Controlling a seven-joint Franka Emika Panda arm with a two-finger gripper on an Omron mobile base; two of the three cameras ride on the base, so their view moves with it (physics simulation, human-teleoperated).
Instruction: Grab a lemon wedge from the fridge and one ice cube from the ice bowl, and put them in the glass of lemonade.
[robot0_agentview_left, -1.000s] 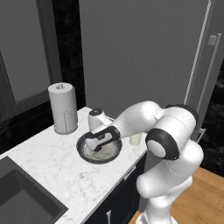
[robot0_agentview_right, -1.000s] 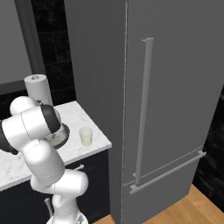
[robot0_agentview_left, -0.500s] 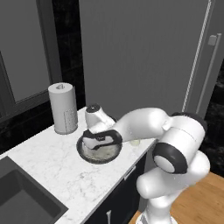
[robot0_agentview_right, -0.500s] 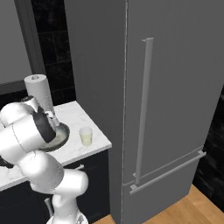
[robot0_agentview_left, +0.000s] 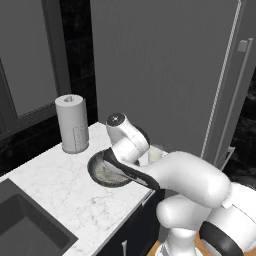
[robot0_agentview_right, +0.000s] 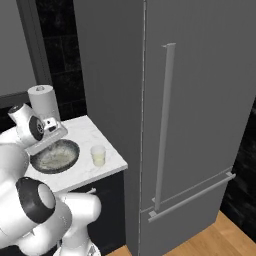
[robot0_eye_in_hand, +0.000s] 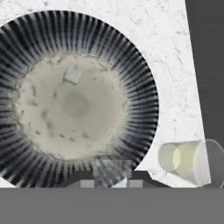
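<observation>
From the left base view, the arm curls low over the counter (robot0_agentview_left: 60, 185) and its hand hangs right above the ice bowl (robot0_agentview_left: 100, 172). The bowl sits near the counter's front edge, with the paper towel roll (robot0_agentview_left: 72, 124) close behind it and the sink (robot0_agentview_left: 25, 230) well off to the near side. The fridge (robot0_agentview_left: 165, 65) stands shut behind, so the lemon wedge looks to be a job not yet started.

From the right base view, the glass (robot0_agentview_right: 98, 155) stands just beside the bowl (robot0_agentview_right: 55, 156), toward the fridge (robot0_agentview_right: 190, 100) and close to the counter's end. It's a short hop from bowl to glass, but I'd say there is little spare counter past the glass, so a nudge could send it over.

In the hand view, the gripper (robot0_eye_in_hand: 111, 173) has narrowed onto a clear ice cube (robot0_eye_in_hand: 111, 168) pinched between the tips, above the bowl's (robot0_eye_in_hand: 131, 74) near wall. A second cube (robot0_eye_in_hand: 72, 74) lies loose on the pale floor. Ice will be hard, light and slick, I reckon; holding it on two flat opposite faces, as here, seems the only sound grip, and it may still slide out if squeezed askew. The glass (robot0_eye_in_hand: 192, 161) shows off to one side with its mouth unblocked, and the way up out of the bowl looks open.
</observation>
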